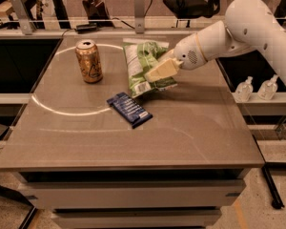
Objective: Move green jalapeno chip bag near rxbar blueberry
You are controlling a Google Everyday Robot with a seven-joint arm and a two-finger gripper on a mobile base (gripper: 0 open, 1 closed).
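The green jalapeno chip bag (144,66) is a crinkly light-green and white bag with a white label patch at its lower end. My gripper (158,71) is shut on its right side and holds it tilted just above the table, reaching in from the right on the white arm. The rxbar blueberry (129,109) is a slim dark-blue bar lying flat on the table just below and left of the bag's lower end, a short gap apart.
A gold drink can (88,61) stands upright to the left of the bag. The grey table (190,132) has a bright light arc across its left half. Two small bottles (256,88) stand on a ledge off the right edge.
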